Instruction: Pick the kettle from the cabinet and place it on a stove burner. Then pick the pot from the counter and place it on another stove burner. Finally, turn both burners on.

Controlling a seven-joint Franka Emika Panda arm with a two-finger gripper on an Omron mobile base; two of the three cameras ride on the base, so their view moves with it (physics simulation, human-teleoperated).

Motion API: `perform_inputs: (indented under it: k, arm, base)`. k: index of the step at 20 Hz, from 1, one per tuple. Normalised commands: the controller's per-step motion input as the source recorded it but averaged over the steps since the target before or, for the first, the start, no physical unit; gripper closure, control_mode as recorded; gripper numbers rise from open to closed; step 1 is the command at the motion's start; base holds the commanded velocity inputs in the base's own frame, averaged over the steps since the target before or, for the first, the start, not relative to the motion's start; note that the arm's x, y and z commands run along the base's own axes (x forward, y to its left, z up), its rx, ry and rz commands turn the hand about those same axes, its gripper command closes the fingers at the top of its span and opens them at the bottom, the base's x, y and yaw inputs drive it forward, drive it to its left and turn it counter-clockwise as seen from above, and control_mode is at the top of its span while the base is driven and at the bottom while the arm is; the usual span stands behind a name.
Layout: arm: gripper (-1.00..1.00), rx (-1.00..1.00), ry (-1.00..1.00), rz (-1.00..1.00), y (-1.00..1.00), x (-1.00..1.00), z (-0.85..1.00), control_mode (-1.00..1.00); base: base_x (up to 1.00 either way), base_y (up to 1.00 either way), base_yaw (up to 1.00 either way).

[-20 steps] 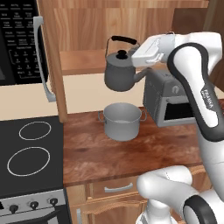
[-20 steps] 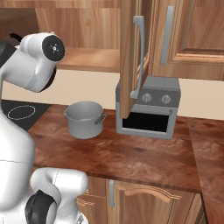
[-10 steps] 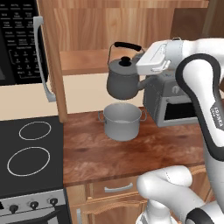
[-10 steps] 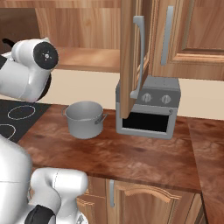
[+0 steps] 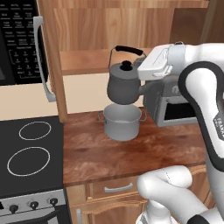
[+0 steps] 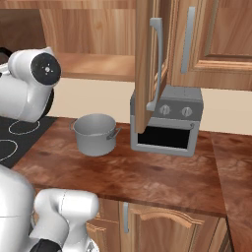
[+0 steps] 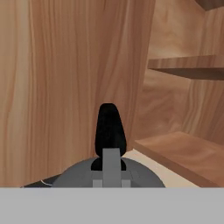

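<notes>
Grey kettle [image 5: 122,86], clamped by its handle in the gripper [image 7: 111,168], has descended out of the cabinet [image 5: 109,30] and hangs in front of the pot [image 5: 122,123]. Extraction judged complete; transfer to the burners [image 5: 29,160] remains.

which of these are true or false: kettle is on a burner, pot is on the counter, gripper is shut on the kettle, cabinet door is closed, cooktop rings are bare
1. The kettle sits on a burner. False: it hangs in the air in front of the pot, held by the gripper.
2. The pot stands on the counter. True.
3. The gripper is shut on the kettle. True.
4. The cabinet door is closed. False: it stands open over the counter.
5. The burners have nothing on them. True.
</notes>
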Motion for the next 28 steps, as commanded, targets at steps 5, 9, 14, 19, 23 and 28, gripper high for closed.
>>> perform_inputs:
  k: [5,9,14,19,23,28]
  arm:
    - [1.00,0.00,-0.03,0.00,0.00,-0.16,0.00,-1.00]
    - [1.00,0.00,0.00,0.00,0.00,0.00,0.00,1.00]
    - [1.00,0.00,0.00,0.00,0.00,0.00,0.00,1.00]
    - [1.00,0.00,0.00,0.00,0.00,0.00,0.00,1.00]
    - [1.00,0.00,0.00,0.00,0.00,0.00,0.00,1.00]
    - [1.00,0.00,0.00,0.00,0.00,0.00,0.00,1.00]
  base:
    - [0.00,0.00,0.00]
    - [-0.50,0.00,0.00]
    - [-0.60,0.00,0.00]
    - [-0.64,0.02,0.00]
    - [-0.65,0.12,0.00]
    - [-0.61,0.29,0.00]
